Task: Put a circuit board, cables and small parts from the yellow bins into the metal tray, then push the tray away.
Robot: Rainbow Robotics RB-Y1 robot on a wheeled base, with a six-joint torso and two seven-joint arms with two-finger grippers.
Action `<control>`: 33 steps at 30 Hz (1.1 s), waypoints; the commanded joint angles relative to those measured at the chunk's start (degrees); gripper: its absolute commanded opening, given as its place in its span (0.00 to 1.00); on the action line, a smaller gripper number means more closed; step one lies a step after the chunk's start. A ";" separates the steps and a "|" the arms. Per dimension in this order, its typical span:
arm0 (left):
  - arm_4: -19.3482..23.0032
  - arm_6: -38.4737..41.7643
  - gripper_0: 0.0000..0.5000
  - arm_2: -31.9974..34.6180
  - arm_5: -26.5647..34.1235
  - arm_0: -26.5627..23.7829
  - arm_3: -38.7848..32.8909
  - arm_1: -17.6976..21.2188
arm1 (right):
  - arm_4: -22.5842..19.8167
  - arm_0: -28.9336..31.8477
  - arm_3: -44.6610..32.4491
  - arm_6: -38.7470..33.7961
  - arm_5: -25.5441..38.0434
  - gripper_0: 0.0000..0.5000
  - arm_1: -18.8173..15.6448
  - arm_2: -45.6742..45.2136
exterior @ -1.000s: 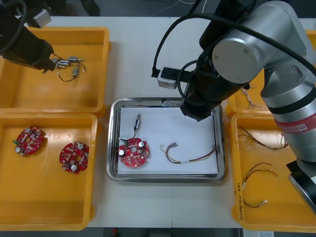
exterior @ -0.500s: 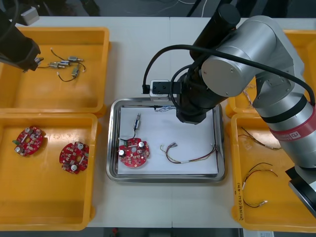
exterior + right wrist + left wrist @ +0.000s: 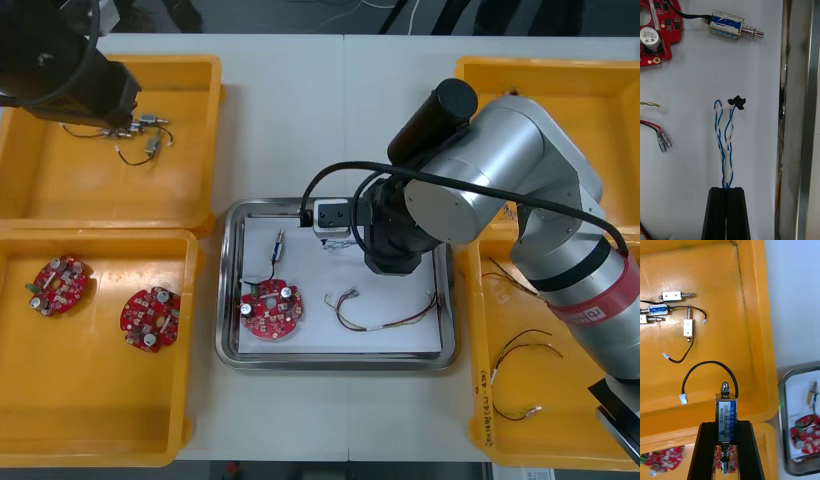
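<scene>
My right gripper [image 3: 726, 188] is shut on a twisted blue and white cable [image 3: 725, 142], which lies on the white inside of the metal tray [image 3: 230, 290] close to its wall [image 3: 797, 112]. The tray also holds a red circuit board [image 3: 270, 308], a small metal part [image 3: 279, 245] and a red and yellow cable [image 3: 385, 318]. Over the far-left yellow bin [image 3: 190, 190], my left gripper [image 3: 726, 425] is shut on a small metal part [image 3: 725, 412] with a looped black wire. Several more small metal parts [image 3: 672, 296] lie in that bin beyond it.
Two circuit boards [image 3: 62, 285] [image 3: 150, 318] lie in the near-left bin [image 3: 100, 440]. The near-right bin [image 3: 490, 400] holds loose cables [image 3: 520, 350]. My right arm [image 3: 470, 190] hangs over the tray's far right part and the far-right bin [image 3: 540, 80].
The right arm swung from the tray's far right corner toward its far middle, carrying the blue and white cable. The left arm moved right over the far-left bin.
</scene>
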 commanded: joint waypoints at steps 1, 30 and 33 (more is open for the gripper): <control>-1.14 1.81 0.00 1.49 0.40 -0.53 -3.71 -1.97 | 1.36 1.96 -1.50 0.42 -3.04 0.00 -2.06 1.45; -1.49 6.99 0.00 1.40 0.40 -0.44 -5.03 -5.05 | 1.89 4.77 2.89 -0.46 -10.78 1.00 -3.29 1.45; -1.40 7.08 0.00 1.40 0.40 -0.44 -4.94 -5.05 | 1.54 4.77 2.89 -0.81 -10.78 1.00 -3.29 1.45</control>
